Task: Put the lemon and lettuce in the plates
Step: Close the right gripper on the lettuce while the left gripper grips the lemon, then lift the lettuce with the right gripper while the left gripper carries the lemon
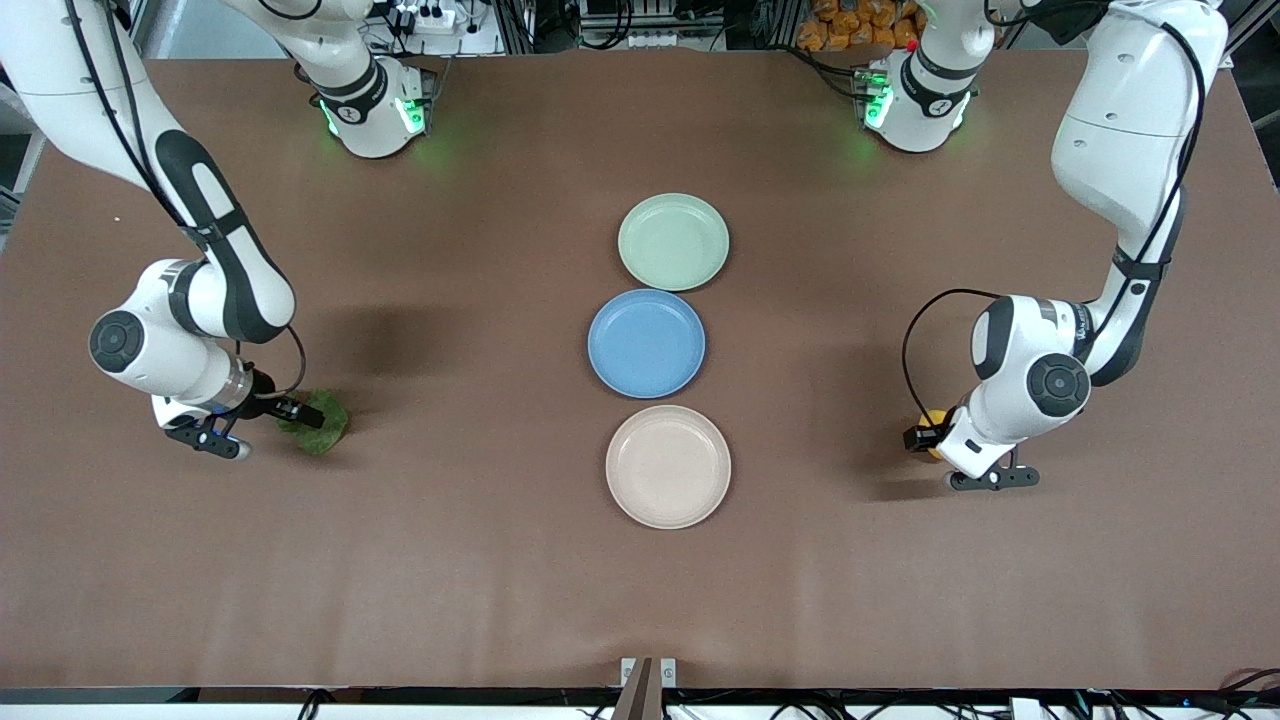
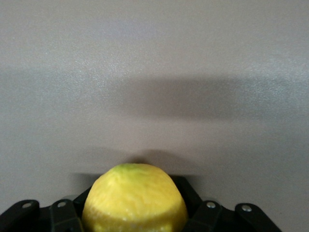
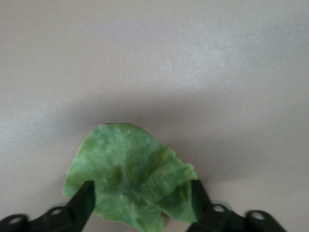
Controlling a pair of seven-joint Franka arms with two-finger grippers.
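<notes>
The lemon [image 1: 935, 420] is at the left arm's end of the table, between the fingers of my left gripper [image 1: 922, 438]. In the left wrist view the lemon [image 2: 135, 198] fills the gap of the left gripper [image 2: 136, 200], which is shut on it low at the table. The lettuce [image 1: 325, 428] lies at the right arm's end. My right gripper [image 1: 300, 412] is open, one finger on each side of the lettuce [image 3: 130, 179], as the right wrist view [image 3: 143, 195] shows. The mint green plate [image 1: 673, 241] and the beige-pink plate [image 1: 668, 466] hold nothing.
A blue plate [image 1: 646, 343] sits between the two other plates in a row down the middle of the brown table [image 1: 450, 500]. Both arm bases stand at the table's edge farthest from the front camera.
</notes>
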